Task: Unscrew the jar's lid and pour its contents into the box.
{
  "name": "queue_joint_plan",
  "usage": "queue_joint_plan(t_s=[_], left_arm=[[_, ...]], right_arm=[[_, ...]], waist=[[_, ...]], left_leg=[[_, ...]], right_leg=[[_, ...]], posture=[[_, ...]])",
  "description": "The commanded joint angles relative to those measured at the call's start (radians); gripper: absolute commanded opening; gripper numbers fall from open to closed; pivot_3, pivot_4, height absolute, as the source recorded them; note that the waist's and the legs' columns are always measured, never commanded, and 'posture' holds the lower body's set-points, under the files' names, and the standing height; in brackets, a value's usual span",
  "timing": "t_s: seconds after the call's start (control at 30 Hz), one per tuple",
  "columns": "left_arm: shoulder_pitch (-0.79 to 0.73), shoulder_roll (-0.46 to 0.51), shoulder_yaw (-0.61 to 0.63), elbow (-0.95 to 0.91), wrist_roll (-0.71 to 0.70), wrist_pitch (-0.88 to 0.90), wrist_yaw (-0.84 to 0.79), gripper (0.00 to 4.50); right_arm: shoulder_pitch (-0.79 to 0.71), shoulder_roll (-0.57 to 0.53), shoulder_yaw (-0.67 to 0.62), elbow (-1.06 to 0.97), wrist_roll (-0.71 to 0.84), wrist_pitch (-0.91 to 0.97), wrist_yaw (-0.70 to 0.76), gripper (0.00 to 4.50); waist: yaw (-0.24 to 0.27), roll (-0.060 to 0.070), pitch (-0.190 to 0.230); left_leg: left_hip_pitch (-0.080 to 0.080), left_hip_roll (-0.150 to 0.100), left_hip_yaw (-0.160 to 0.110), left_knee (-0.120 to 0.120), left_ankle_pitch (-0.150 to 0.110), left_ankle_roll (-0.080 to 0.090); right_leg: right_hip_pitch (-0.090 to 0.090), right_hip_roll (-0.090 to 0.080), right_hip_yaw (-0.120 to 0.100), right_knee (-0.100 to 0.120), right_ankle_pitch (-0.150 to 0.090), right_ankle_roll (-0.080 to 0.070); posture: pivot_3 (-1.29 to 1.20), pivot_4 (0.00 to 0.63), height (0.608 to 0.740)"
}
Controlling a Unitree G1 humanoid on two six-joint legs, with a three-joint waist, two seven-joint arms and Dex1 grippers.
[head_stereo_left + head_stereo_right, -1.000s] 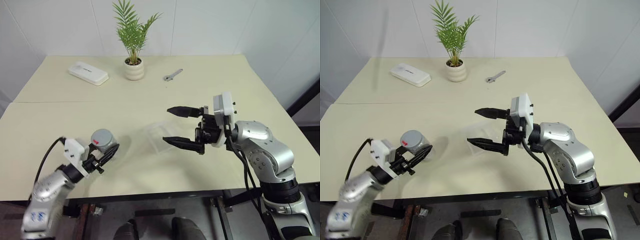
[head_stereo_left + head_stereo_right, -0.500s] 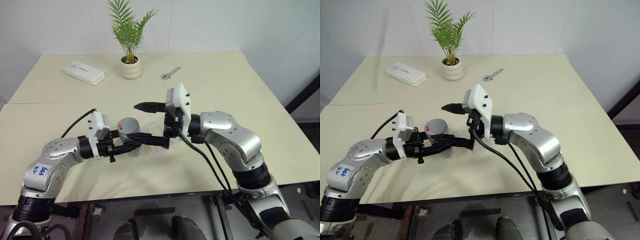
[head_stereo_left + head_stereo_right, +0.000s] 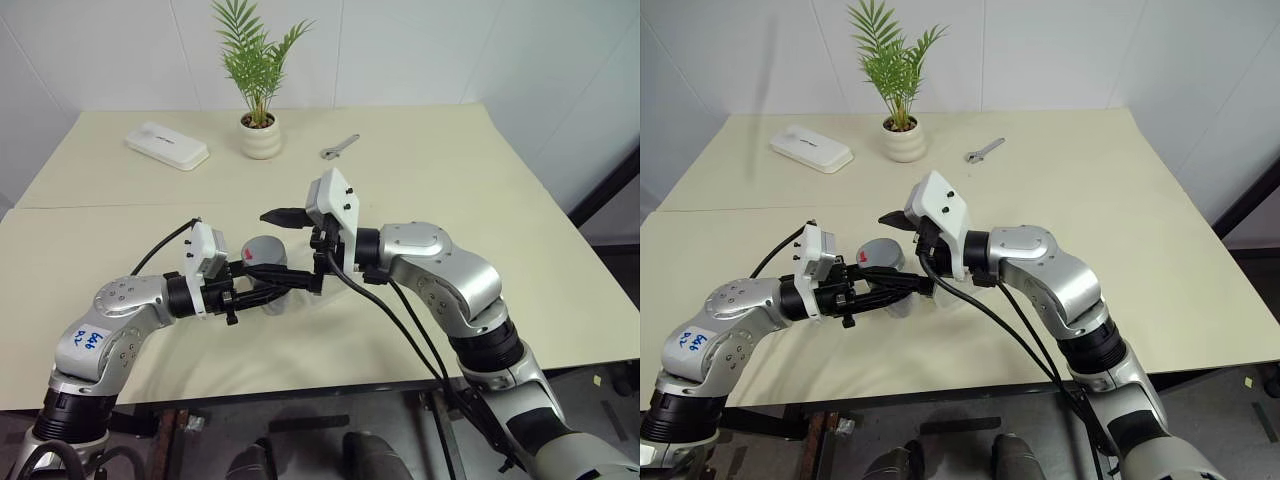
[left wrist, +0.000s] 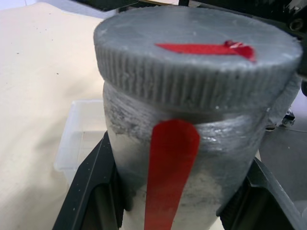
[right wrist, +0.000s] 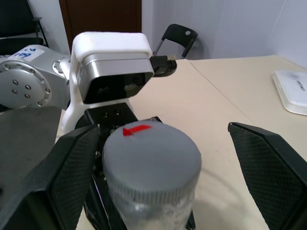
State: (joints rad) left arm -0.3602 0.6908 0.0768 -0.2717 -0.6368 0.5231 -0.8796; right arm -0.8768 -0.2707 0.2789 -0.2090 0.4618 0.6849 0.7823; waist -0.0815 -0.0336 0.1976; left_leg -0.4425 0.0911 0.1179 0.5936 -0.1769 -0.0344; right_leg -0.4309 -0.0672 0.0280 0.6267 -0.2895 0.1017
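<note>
My left gripper (image 3: 266,286) is shut on the jar (image 3: 266,278), a silvery cylinder with a red mark (image 4: 168,172) down its side, and holds it upright above the table. The grey ribbed lid (image 5: 151,160) sits on the jar and carries a red strip on top. Pointing sideways at the jar, my right gripper (image 3: 283,249) is open, its two black fingers (image 5: 62,177) standing on either side of the lid with gaps. The clear box (image 4: 79,139) lies on the table to the right of and below the jar. The contents cannot be made out through the cloudy wall.
At the back of the table stand a white ribbed plant pot (image 3: 260,136) with a palm, a flat white oblong device (image 3: 167,146) to its left and a small wrench (image 3: 340,148) to its right. The table's front edge (image 3: 300,385) runs just below both arms.
Both arms have come together over the table's middle: the left lifted the jar up and to the right, and the right swung left until its open fingers flank the lid. The camera also shifted.
</note>
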Motion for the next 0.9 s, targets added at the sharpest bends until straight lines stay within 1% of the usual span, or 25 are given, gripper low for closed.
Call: queue_joint_plan(t_s=[0.03,0.13,0.27,0.43,0.5,0.7,0.83,0.9], left_arm=[[-0.008,-0.002,0.015,-0.039,-0.001,-0.007,0.001,1.94],[-0.009,-0.004,0.016,-0.038,0.0,-0.008,0.0,1.94],[-0.015,-0.001,0.023,-0.035,-0.003,-0.009,-0.001,1.94],[-0.016,0.01,0.037,-0.033,-0.011,-0.009,-0.015,1.94],[-0.016,0.016,0.043,-0.022,-0.013,-0.018,-0.033,1.94],[-0.045,0.032,0.051,0.028,-0.047,-0.047,-0.183,1.94],[-0.079,0.033,0.039,0.06,-0.046,-0.073,-0.27,1.94],[-0.092,0.031,0.031,0.07,-0.042,-0.084,-0.298,1.94]], right_arm=[[-0.018,0.011,-0.002,-0.012,0.004,0.002,0.011,4.5],[-0.019,0.013,-0.001,-0.007,0.003,0.002,0.017,3.89],[-0.016,0.01,0.007,-0.004,-0.002,0.005,0.037,2.58],[-0.019,0.014,-0.008,0.003,0.011,0.004,0.05,2.55],[-0.022,0.004,-0.013,0.008,0.022,-0.009,0.086,2.55],[-0.059,-0.077,-0.035,0.067,0.093,-0.121,0.392,2.55],[-0.119,-0.108,-0.035,0.151,0.105,-0.167,0.533,2.55],[-0.144,-0.111,-0.035,0.191,0.101,-0.188,0.577,2.55]], waist=[[0.0,0.0,0.0],[-0.001,0.0,0.0],[0.0,0.0,0.0],[0.0,0.0,0.0],[0.0,0.0,0.0],[0.001,0.0,0.0],[-0.001,0.0,0.0],[-0.001,0.0,0.0]], left_leg=[[0.0,0.0,0.0,0.0,0.0,0.0],[0.0,0.0,0.0,0.0,0.0,0.0],[0.0,0.001,0.0,0.0,0.0,0.0],[0.0,0.003,0.0,0.0,-0.001,-0.001],[0.0,0.003,0.0,0.0,-0.001,-0.001],[0.0,0.003,0.001,0.0,-0.001,-0.002],[0.001,0.004,0.002,0.001,-0.001,-0.002],[0.001,0.005,0.002,0.001,-0.001,-0.002]], right_leg=[[0.0,0.0,0.0,0.0,0.0,0.0],[0.0,0.0,0.0,0.0,0.0,0.0],[0.0,0.002,0.0,0.0,0.0,0.0],[0.0,0.003,0.0,0.0,0.0,0.0],[0.0,0.003,0.0,0.0,0.0,0.0],[0.0,0.004,0.0,0.0,0.0,0.0],[0.0,0.005,0.001,0.0,0.0,0.0],[0.0,0.006,0.001,0.001,0.0,0.0]], posture=[[0.0,0.15,0.74],[0.0,0.15,0.74],[0.0,0.15,0.74],[0.0,0.15,0.74],[0.0,0.15,0.74],[0.0,0.15,0.74],[0.0,0.15,0.74],[0.0,0.15,0.74]])
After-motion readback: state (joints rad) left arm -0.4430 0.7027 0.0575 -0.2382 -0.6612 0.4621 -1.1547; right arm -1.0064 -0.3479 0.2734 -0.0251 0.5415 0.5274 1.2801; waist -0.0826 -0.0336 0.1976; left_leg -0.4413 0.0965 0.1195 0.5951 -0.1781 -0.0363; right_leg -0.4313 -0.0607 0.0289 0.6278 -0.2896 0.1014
